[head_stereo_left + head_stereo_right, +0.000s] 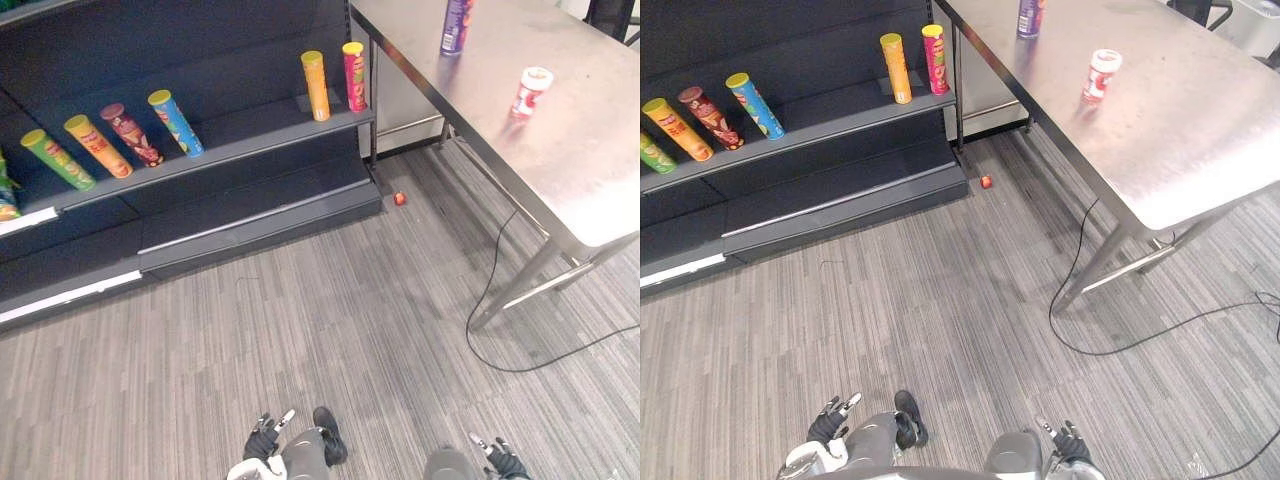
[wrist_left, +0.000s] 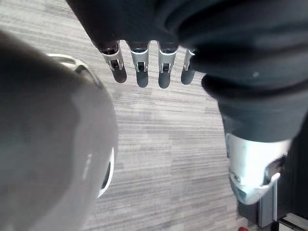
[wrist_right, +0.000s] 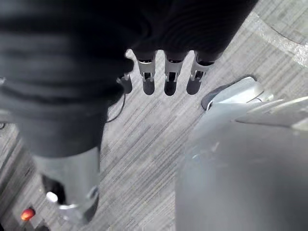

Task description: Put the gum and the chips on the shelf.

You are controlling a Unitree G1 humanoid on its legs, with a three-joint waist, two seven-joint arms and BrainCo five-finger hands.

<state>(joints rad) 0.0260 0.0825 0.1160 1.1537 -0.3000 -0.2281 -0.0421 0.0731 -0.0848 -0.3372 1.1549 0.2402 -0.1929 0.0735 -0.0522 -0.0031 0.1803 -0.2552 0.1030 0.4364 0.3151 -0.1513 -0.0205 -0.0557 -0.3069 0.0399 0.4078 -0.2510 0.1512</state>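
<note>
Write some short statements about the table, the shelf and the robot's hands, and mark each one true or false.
1. The tall purple chips can stands upright on the steel table. True.
2. The small white-and-red gum tub is already on the dark shelf. False: it stands on the table, nearer the robot than the can.
3. The left hand is closed around a can. False: its fingers are straight and hold nothing.
4. A small red object lies on the grey carpet by the shelf's right corner. True.
5. The orange tube and the pink tube stand upright at the shelf's right end. True.
</note>
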